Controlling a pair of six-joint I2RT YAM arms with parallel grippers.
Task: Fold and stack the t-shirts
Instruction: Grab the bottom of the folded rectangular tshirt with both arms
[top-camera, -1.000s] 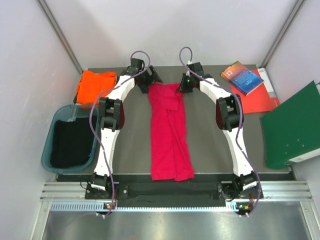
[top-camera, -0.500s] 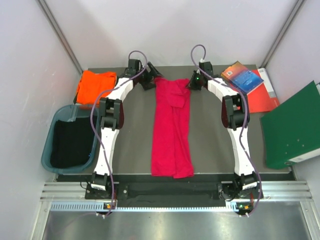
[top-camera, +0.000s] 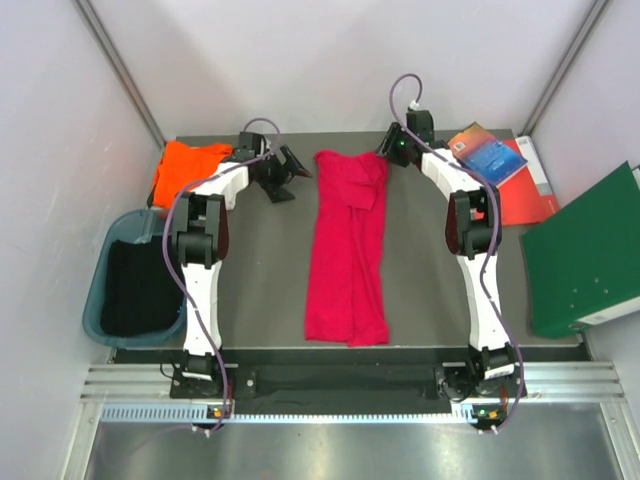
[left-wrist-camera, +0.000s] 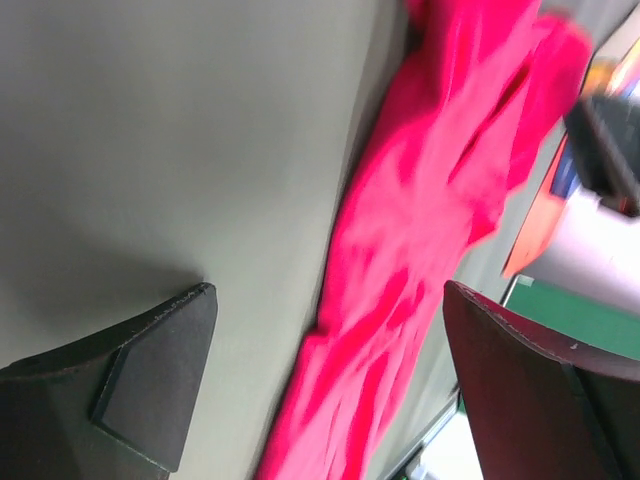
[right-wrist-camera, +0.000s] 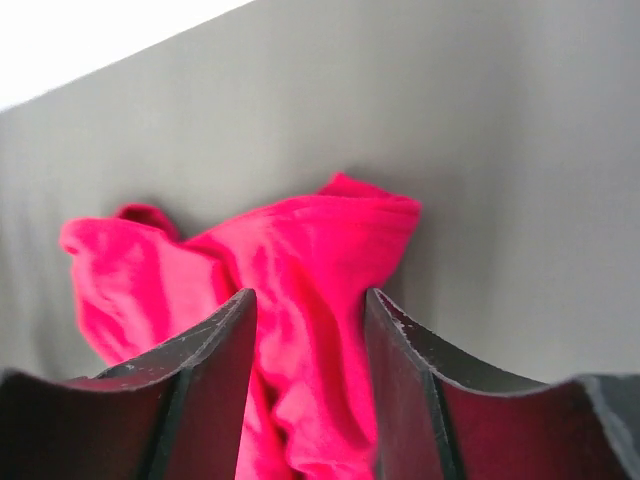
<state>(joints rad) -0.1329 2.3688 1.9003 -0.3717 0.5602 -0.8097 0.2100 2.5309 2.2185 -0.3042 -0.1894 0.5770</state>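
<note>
Both claws have swung outward — left claw (top-camera: 288, 178) gaping, right claw (right-wrist-camera: 310, 305) parted just off the cloth — leaving the red shirt (top-camera: 347, 255) stretched from far to near tabletop (top-camera: 260, 290) edge, likely smoothed for folding.

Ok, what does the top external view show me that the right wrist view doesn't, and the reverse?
Only top external: the crimson t-shirt's whole length, laid out as a long strip, the orange t-shirt at far left, the bin, the books, the green binder and the left arm. Only right wrist: the right jaws standing apart, with the shirt's bunched far end seen close through the gap. Both: the crimson t-shirt and the grey table.
</note>
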